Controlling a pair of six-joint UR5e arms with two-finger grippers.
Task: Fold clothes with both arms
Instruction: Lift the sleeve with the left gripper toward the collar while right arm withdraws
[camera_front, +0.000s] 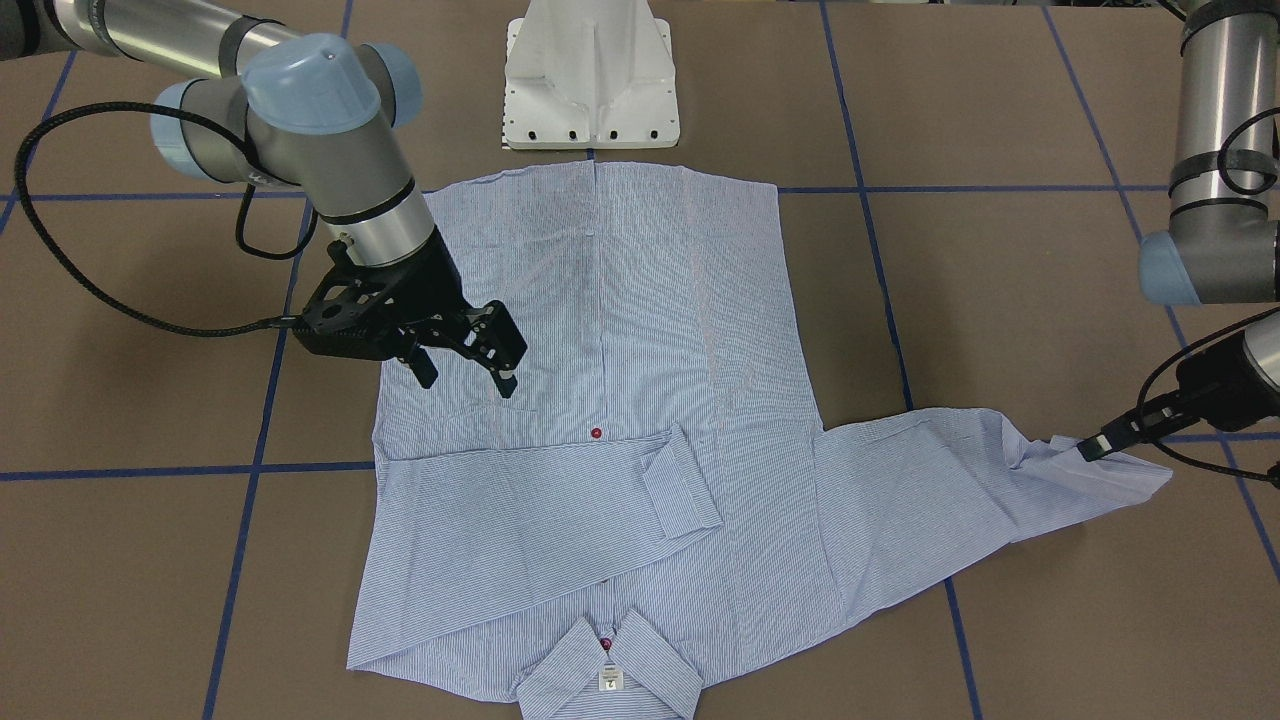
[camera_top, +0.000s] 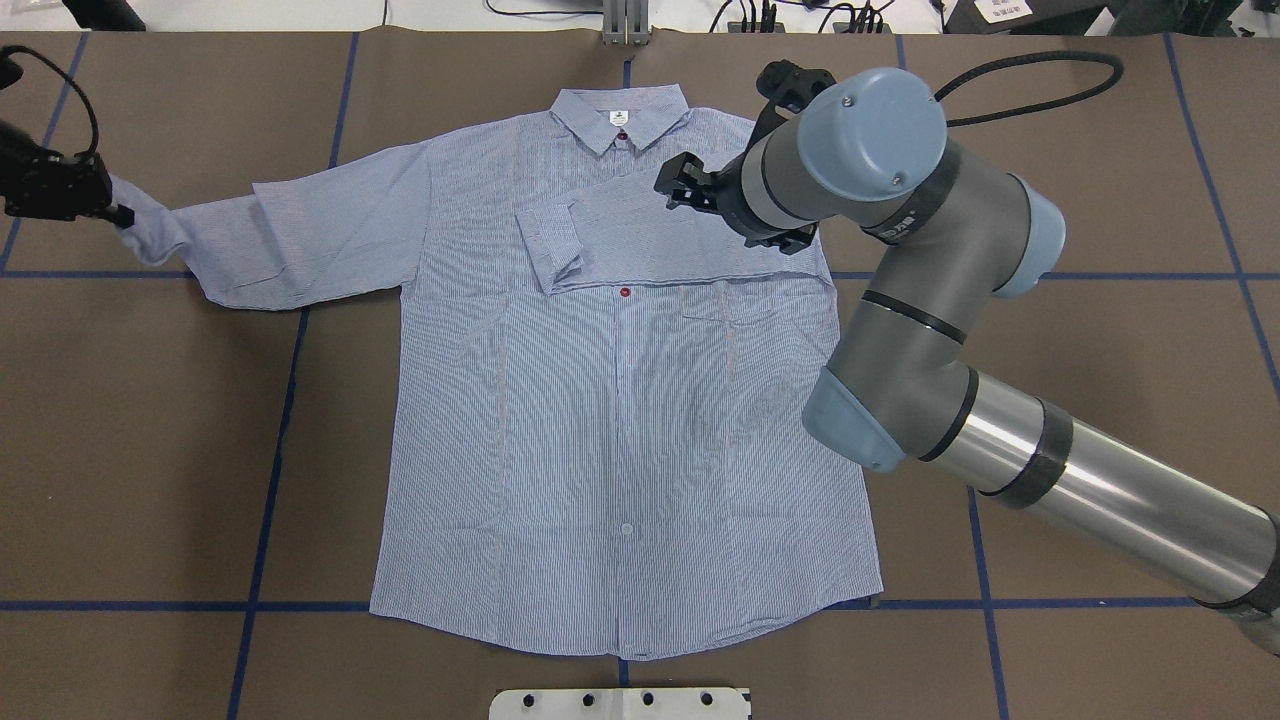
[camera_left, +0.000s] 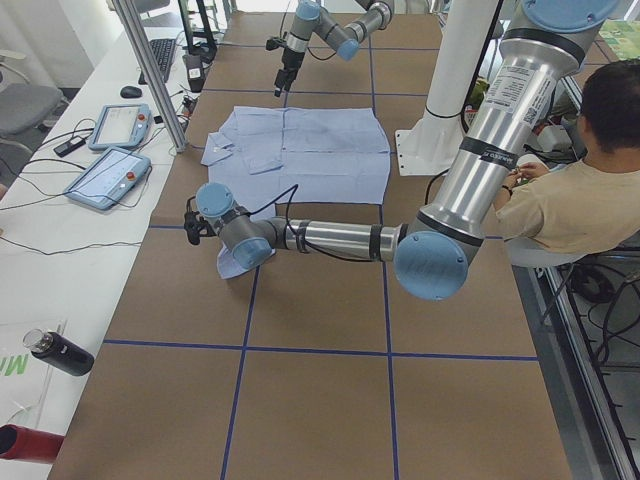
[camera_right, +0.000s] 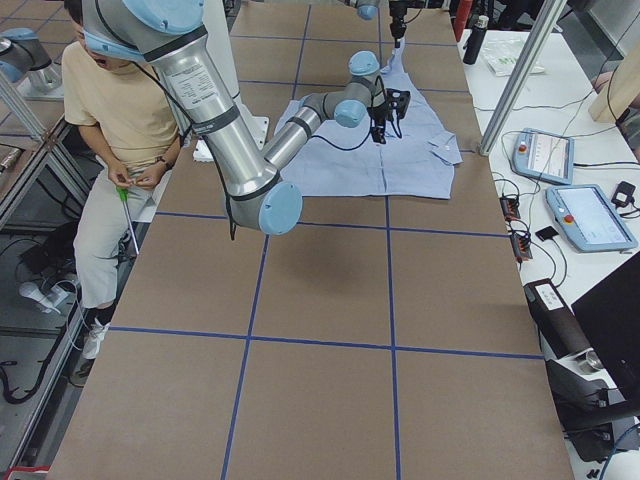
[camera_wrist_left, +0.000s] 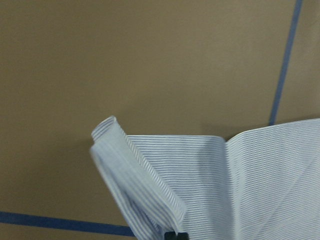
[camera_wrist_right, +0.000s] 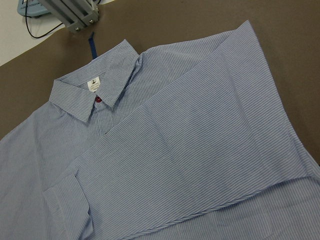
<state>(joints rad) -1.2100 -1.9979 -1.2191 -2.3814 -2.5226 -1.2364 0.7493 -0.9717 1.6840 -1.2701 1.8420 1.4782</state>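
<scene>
Right arm (camera_top: 930, 330) reaching over the shirt (camera_top: 620, 450).
Shirt lies flat, one sleeve (camera_front: 520, 500) folded across its chest; right gripper (camera_front: 467, 372) hovers above, jaws wide, empty; left gripper (camera_front: 1092, 447) pinches the outstretched cuff (camera_front: 1140, 472).

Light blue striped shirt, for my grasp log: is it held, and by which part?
The left gripper pinches the light blue striped shirt by its outstretched sleeve's cuff; the right gripper is open, empty.

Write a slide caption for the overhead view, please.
Shirt lies flat, one sleeve folded across its chest; left gripper pinches the other cuff, right gripper hovers open.
</scene>
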